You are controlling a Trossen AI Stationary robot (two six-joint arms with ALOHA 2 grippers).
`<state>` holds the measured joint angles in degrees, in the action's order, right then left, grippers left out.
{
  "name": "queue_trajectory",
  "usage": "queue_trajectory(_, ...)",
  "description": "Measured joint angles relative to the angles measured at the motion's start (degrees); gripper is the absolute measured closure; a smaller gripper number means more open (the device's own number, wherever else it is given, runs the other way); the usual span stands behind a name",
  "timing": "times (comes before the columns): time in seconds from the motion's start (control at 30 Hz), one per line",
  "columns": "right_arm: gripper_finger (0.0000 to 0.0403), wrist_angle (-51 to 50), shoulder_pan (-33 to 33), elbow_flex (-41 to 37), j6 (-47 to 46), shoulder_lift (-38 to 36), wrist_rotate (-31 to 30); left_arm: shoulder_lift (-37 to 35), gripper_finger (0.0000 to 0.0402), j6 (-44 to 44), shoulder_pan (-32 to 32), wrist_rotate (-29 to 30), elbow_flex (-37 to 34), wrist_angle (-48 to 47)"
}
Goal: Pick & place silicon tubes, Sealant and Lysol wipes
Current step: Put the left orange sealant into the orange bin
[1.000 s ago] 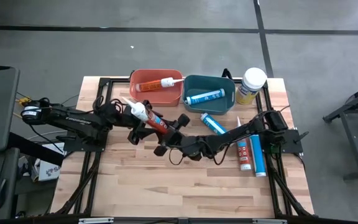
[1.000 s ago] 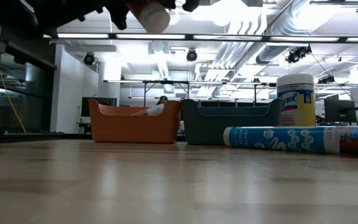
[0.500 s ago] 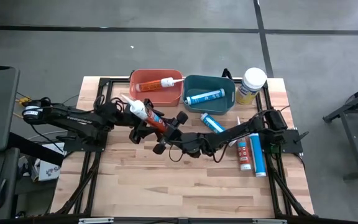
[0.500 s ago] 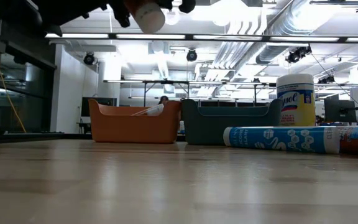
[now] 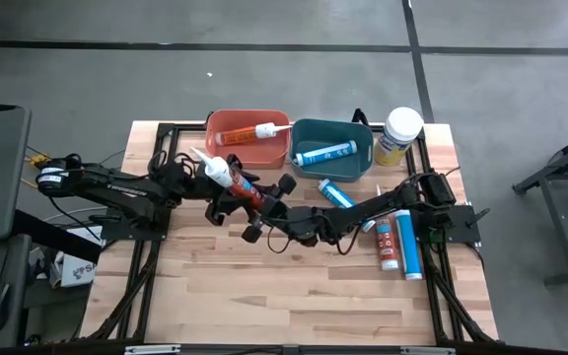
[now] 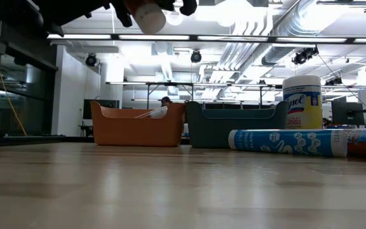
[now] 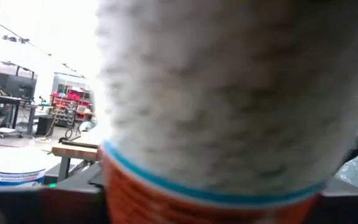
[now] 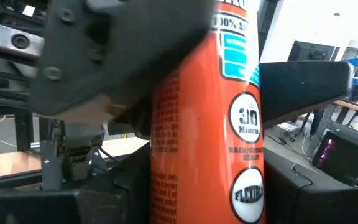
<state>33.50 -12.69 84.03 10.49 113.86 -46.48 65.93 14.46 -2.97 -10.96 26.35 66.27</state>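
An orange tube [image 5: 237, 183] with a white shoulder and nozzle hangs in the air over the table's middle left. Its nozzle points toward the far left corner. In the low view, the tube's round base [image 6: 150, 16] shows high above the table. My right gripper [image 5: 267, 209] reaches in from the right and is shut on the tube's orange body. My left gripper [image 5: 223, 202] comes from the left and stands at the tube's white end. The Lysol wipes [image 5: 399, 135] stand upright at the far right. My right gripper pinches the tube's orange body [image 8: 197, 193], toward its base end, between its two fingers. It comes in about level from the table's right and lies across the tube. The tube is lifted clear of the table and slants, nozzle end toward the far left.
An orange bin [image 5: 227, 126] at the far edge holds one tube, and a teal bin [image 5: 363, 133] beside it holds a blue-white one. More tubes lie on the right: a blue-white one [image 5: 337, 195], a red one [image 5: 388, 244] and a blue one [image 5: 409, 247].
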Motion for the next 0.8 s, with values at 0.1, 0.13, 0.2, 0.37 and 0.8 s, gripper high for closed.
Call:
queue_trajectory(0.1,0.0205,0.0,0.0,0.0,-0.5,0.0,0.2,0.0,0.0205,-0.2,0.0,1.1,0.0,-0.3)
queue_trajectory(0.13,0.0207,-0.1,0.0,0.0,-0.6,0.0,-0.1,0.0,0.0221,-0.3,0.0,1.4,0.0,-0.4)
queue_trajectory(0.2,0.021,-0.2,0.0,0.0,-0.6,0.0,-0.2,0.0,0.0229,-0.2,0.0,1.5,-0.1,-0.5)
queue_trajectory(0.37,0.0211,-0.4,0.0,0.0,-0.4,0.0,-0.1,0.0,0.0229,-0.7,0.0,1.5,-0.1,-0.4)
queue_trajectory(0.8,0.0211,-1.0,-0.1,0.0,-0.2,0.0,-0.3,0.0,0.0229,-2.0,0.0,0.2,-0.1,-0.4)
